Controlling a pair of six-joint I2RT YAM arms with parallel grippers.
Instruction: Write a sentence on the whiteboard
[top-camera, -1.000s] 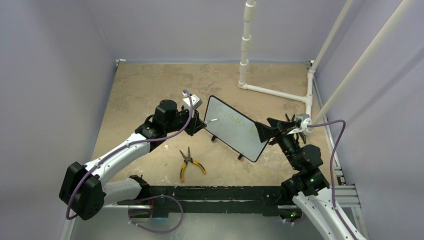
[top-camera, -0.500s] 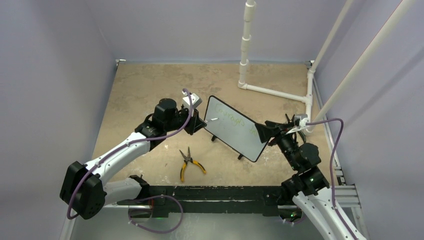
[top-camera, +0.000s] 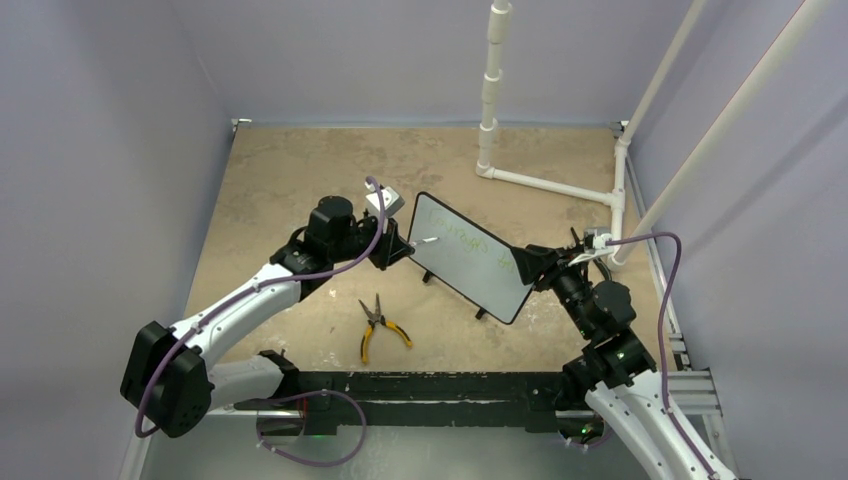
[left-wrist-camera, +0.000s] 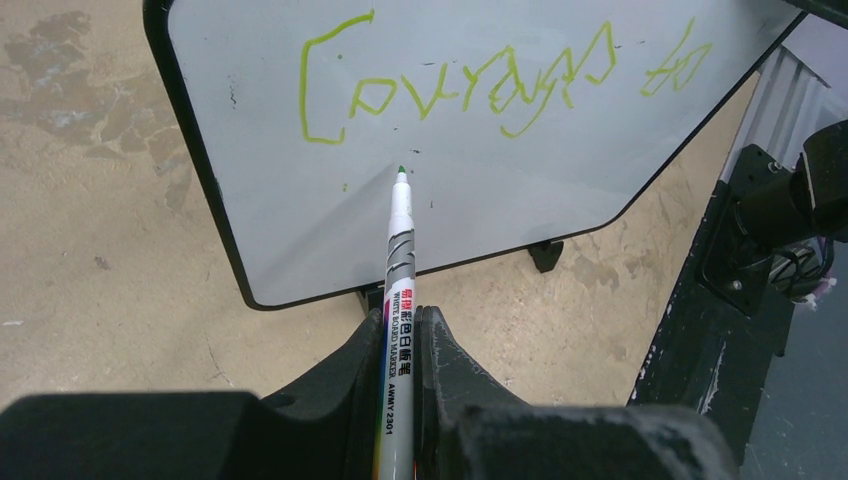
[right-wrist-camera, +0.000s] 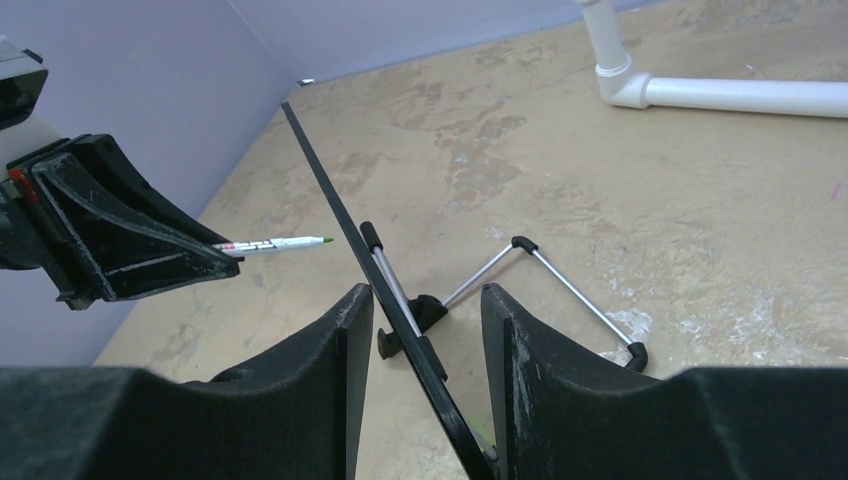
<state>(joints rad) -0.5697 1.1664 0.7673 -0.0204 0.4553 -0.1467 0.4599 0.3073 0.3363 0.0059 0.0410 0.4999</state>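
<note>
Change: the right end effector (top-camera: 525, 265) has crept in onto the right end of the whiteboard (top-camera: 470, 262) over the last second, and its jaws have narrowed.
Meaning: likely a brace, so the board does not slide under the pen while the next row goes on.
Right grip: in the right wrist view the board's black edge (right-wrist-camera: 330, 190) runs between the two fingers with a gap on each side; unclenched, not yet pinching.
Left grip: the left end effector (left-wrist-camera: 400, 320) is clenched on the marker (left-wrist-camera: 400, 250), as it was a second ago.
Marker tip: green, just under the first word; whether it touches the surface cannot be told.
Whiteboard: stands tilted on its feet mid-bench (top-camera: 300, 170), set diagonally between the two arms.
Sentence (left-wrist-camera: 450, 90): one green row along the top, roughly "Courage to"; the lower part is bare but for specks.
Left arm: stretched forward and rightward, wrist low, pen aimed at the board's left part.
Right arm: folded near its base, forearm reaching up-left.
Pliers (top-camera: 380, 325): on the bench, apart from the board.
</note>
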